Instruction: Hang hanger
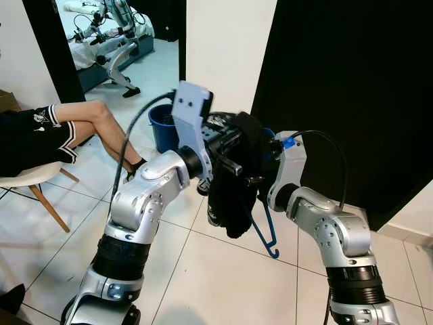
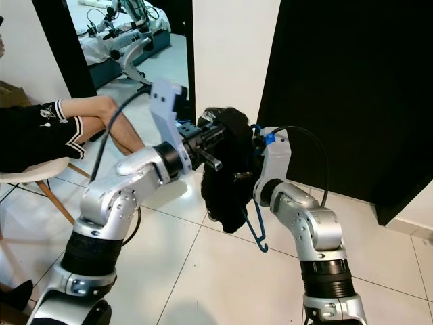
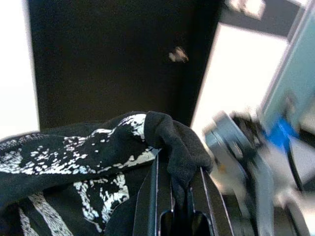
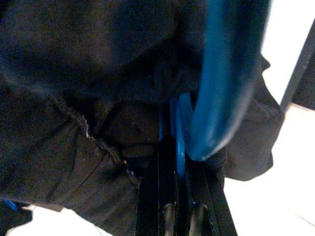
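1. In the left eye view we stand on a white tiled floor before a white wall and a large black panel. A doorway on our left opens onto another room where a second robot lies. A seated person's legs cross on a white chair, and a blue bucket stands on the tiles behind our arms.
2. In the same view our left gripper and right gripper meet in front of us at a black garment, which hangs in a bunch between them. The blue hanger dangles beneath, its lower end well above the floor.
3. The right eye view shows the same: the garment draped between both grippers and the hanger's blue wire hanging under our right wrist.
4. In the left wrist view our two black fingers pinch narrowly on a fold of the garment, whose black cloth carries a white speckled print.
5. In the right wrist view our fingers close narrowly on the hanger's thin blue wire, with dark cloth pressed all around it.
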`<state>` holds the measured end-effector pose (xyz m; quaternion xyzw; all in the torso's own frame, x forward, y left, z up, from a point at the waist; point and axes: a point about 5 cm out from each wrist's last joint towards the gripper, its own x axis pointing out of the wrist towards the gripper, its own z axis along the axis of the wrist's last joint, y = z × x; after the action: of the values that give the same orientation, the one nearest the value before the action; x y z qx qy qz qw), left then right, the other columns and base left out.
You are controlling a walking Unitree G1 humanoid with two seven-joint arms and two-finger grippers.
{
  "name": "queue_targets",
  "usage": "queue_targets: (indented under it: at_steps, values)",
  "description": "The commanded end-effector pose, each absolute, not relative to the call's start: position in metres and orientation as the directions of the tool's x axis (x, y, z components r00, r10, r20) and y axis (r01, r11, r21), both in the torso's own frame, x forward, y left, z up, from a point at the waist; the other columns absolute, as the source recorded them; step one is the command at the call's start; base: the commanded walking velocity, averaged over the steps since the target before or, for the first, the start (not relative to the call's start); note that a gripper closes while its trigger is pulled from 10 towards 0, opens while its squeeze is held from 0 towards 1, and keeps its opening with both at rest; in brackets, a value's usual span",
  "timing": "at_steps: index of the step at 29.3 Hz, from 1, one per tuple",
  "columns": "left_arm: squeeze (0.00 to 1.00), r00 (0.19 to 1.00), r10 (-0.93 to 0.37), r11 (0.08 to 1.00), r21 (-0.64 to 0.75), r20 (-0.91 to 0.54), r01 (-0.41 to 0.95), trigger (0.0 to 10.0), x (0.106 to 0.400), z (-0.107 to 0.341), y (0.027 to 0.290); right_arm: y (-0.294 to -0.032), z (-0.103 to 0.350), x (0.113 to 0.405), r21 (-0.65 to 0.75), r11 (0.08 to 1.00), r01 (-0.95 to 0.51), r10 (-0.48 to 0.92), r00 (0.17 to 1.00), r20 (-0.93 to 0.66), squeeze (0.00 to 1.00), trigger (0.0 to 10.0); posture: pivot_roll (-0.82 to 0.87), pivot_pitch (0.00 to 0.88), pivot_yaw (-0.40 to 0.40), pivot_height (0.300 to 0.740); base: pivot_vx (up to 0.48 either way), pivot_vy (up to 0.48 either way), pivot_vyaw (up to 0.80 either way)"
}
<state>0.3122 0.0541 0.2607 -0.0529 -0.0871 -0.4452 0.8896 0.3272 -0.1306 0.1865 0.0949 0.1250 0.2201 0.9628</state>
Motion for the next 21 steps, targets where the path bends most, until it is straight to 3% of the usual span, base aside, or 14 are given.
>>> queue_targets:
  at_steps: [1,2,3,4,5,9,21]
  values:
    - [0.00,0.469,-0.878,0.475,0.051,0.097,0.878,10.0,0.295,0.244,0.046,-0.132,0.201,0.330,0.258,0.879,-0.402,0.440,0.891,-0.109,0.00,10.0,0.08,0.040,-0.057,0.740,0.000,0.000,0.00]
    - [0.00,0.469,-0.878,0.475,0.051,0.097,0.878,10.0,0.295,0.244,0.046,-0.132,0.201,0.330,0.258,0.879,-0.402,0.440,0.891,-0.109,0.00,10.0,0.08,0.040,-0.057,0.740,0.000,0.000,0.00]
    - [0.00,0.410,-0.912,0.407,0.095,-0.021,0.909,10.0,0.285,0.225,0.047,-0.134,0.205,0.332,0.274,0.878,-0.391,0.426,0.901,-0.080,0.00,10.0,0.08,0.042,-0.062,0.740,0.000,0.000,0.00]
    - [0.00,0.410,-0.912,0.407,0.095,-0.021,0.909,10.0,0.285,0.225,0.047,-0.134,0.205,0.332,0.274,0.878,-0.391,0.426,0.901,-0.080,0.00,10.0,0.08,0.042,-0.062,0.740,0.000,0.000,0.00]
    - [0.00,0.376,-0.920,0.363,0.122,-0.112,0.924,10.0,0.278,0.210,0.049,-0.136,0.208,0.333,0.288,0.877,-0.384,0.416,0.907,-0.056,0.00,10.0,0.08,0.042,-0.063,0.740,0.000,0.000,0.00]
    - [0.00,0.388,-0.885,0.342,0.207,-0.257,0.917,10.0,0.274,0.186,0.055,-0.136,0.214,0.335,0.308,0.869,-0.387,0.412,0.911,-0.017,0.00,10.0,0.08,0.042,-0.064,0.740,0.000,0.000,0.00]
    - [0.00,0.460,-0.844,0.385,0.285,-0.276,0.878,10.0,0.283,0.185,0.060,-0.135,0.216,0.335,0.319,0.863,-0.393,0.413,0.911,0.005,0.00,10.0,0.08,0.043,-0.067,0.740,0.000,0.000,0.00]
